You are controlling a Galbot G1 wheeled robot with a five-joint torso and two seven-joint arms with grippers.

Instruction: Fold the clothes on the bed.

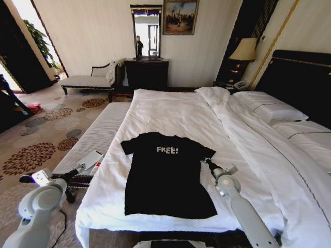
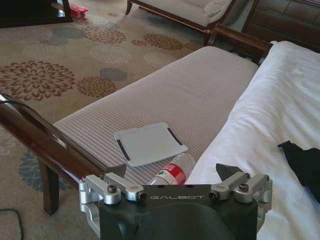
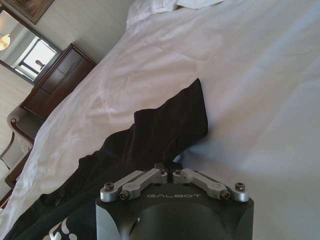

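Black T-shirt (image 1: 165, 178) flat on bed (image 1: 170, 116), near foot edge. My right gripper (image 3: 172, 169) pinched shut on its sleeve hem. Left gripper (image 2: 172, 172) wide, idle above bench (image 2: 200, 85). Fabric light, limp, likely drapes; grip hems, corners.

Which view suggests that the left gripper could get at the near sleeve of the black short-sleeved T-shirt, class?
Probably yes, by the left wrist view: the left gripper hangs open over the striped bench, and bare white bedding lies between it and the black T-shirt sleeve. The right gripper is shut on the other sleeve.
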